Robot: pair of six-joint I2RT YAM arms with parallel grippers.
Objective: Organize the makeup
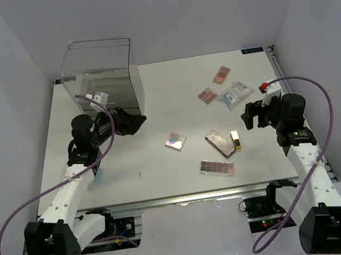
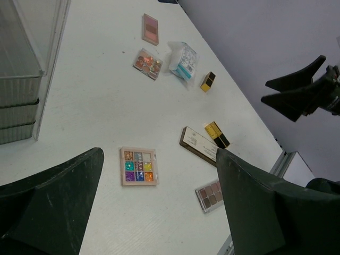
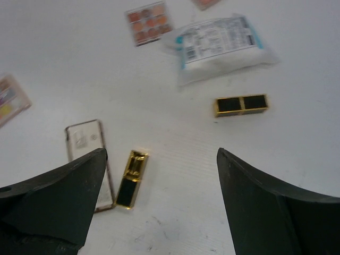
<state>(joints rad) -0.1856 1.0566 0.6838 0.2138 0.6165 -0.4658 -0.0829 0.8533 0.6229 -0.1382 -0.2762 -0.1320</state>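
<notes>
The makeup lies loose on the white table. A colourful square palette is at the centre. A silver case and a gold tube lie side by side. A brown palette is nearest the front. Two small palettes and a blue-white packet lie further back. A black-gold tube lies next to the packet. My left gripper is open and empty beside the box. My right gripper is open and empty above the tubes.
A large clear plastic box stands at the back left, right behind my left gripper. A small bluish item lies partly under the left arm. The table's front edge is close to the brown palette.
</notes>
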